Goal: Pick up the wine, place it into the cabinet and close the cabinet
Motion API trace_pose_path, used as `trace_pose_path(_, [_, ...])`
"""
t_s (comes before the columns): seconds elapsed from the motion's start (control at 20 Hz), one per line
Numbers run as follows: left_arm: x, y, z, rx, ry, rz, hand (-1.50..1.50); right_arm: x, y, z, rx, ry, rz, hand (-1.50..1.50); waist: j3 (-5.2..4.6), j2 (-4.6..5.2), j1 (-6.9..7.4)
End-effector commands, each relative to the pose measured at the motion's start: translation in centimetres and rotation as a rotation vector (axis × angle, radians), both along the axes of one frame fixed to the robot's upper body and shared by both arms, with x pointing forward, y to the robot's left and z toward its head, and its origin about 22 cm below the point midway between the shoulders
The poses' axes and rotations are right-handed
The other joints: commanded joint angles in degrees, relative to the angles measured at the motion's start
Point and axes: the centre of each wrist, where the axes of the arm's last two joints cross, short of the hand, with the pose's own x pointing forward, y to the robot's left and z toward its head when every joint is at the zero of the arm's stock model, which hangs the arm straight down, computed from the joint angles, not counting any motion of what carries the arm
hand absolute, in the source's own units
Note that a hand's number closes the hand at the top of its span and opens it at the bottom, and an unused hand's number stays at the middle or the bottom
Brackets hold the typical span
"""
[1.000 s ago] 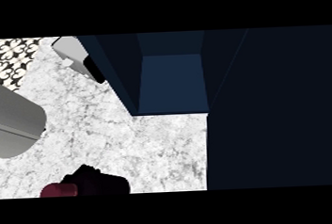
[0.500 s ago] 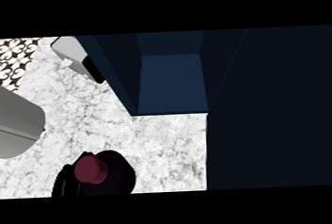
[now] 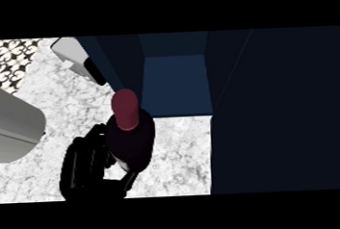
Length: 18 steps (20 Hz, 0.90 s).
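Marble counter (image 3: 174,150), robot hand (image 3: 86,166) gripping wine (image 3: 129,132), open cabinet (image 3: 173,82)

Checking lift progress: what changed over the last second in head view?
The robot hand, curled round the wine bottle, carried it up from the view's lower edge toward the open cabinet. The cabinet, its door and the grey object at left stayed put.
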Motion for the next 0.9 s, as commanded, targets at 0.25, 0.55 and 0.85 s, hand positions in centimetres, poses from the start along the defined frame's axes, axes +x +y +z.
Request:
trace_pose_path(0.25, [5.4, -6.4, 3.3, 0.069, -0.026, 0.037, 1.50, 0.8, -0.6, 0.1, -0.004, -0.009, 0.011, -1.50, 0.00, 0.08, -0.45])
trace_pose_path(0.55, [6.3, -7.3, 1.7, 0.161, -0.040, 0.055, 1.50, -0.6, 1.5, -0.2, 0.005, -0.004, -0.004, -1.50, -0.01, 0.00, -0.23])
trace_pose_path(0.85, [9.1, -9.2, 0.8, 0.251, 0.004, 0.058, 1.50, -0.6, -1.9, -0.6, -0.013, -0.025, -0.028, -1.50, 0.00, 0.09, -0.73])
